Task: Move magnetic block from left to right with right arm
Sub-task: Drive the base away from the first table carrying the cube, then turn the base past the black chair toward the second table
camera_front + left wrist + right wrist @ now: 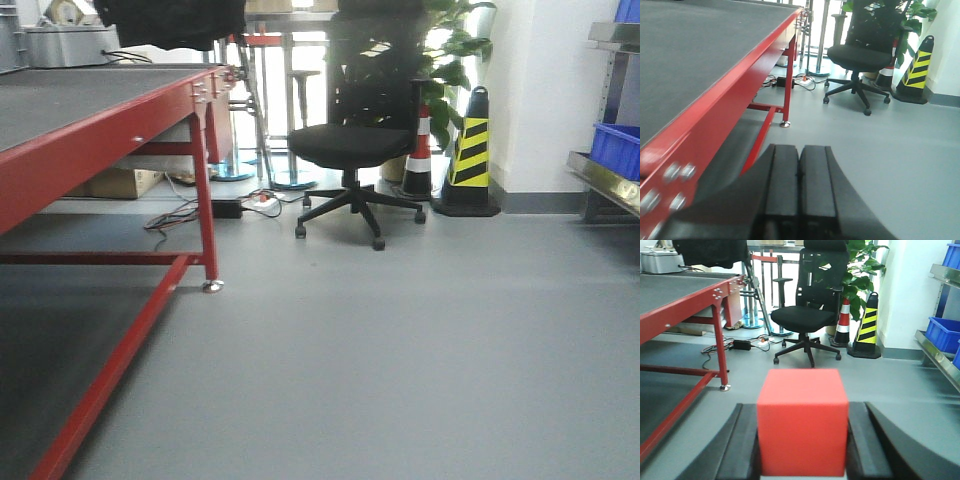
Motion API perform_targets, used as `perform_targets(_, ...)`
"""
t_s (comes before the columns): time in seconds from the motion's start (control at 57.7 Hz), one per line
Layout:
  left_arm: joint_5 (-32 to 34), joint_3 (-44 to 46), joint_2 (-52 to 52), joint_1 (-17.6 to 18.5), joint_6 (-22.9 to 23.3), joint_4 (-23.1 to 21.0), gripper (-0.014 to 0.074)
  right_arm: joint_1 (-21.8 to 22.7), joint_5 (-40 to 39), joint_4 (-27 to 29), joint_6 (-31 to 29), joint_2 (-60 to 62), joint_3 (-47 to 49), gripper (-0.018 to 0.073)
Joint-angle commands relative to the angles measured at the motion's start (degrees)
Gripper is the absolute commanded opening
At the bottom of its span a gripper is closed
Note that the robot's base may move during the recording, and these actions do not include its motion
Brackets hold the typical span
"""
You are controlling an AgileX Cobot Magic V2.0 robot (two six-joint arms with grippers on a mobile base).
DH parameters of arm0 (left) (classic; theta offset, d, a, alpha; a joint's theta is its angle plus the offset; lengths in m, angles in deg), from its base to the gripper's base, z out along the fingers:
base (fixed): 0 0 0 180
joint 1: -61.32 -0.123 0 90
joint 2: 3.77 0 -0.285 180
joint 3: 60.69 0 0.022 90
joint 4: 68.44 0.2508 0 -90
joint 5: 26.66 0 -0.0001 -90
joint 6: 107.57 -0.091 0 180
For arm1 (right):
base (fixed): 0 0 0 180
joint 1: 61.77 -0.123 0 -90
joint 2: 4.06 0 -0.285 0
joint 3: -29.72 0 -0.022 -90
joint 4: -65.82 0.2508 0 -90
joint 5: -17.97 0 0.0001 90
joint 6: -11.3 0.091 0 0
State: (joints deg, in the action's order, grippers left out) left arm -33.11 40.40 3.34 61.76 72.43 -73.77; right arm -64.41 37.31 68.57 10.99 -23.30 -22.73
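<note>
— Grey floor [420, 350] spreads across a workshop room, and a red-framed desk [100, 130] stands on the left of the front view. What else is there?
— A black office chair [355, 145], a yellow-and-black striped cone [470, 150], and a blue bin [615, 150] on a metal shelf [600, 178] at the right.
— Where is the magnetic block [802, 422]?
— The small red cube sits between the two black fingers [742, 445] of the right tool [802, 450], which is clamped on its sides. The desk is to its left, with floor behind it.
— And the left tool [799, 172]?
— It is clenched, its fingers pressed together with nothing between them, beside the desk's red edge.
</note>
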Motion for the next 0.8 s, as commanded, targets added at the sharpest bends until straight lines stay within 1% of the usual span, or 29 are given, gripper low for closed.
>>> perform_targets(0.0,4.8,-0.6,-0.6,0.4,0.0,-0.5,-0.0126,0.4,-5.5,-0.1,-0.4,-0.7,1.5,0.0283)
perform_targets(0.78,4.8,-0.6,-0.6,0.4,0.0,-0.5,-0.0126,0.4,-5.5,-0.1,-0.4,-0.7,1.5,0.0283)
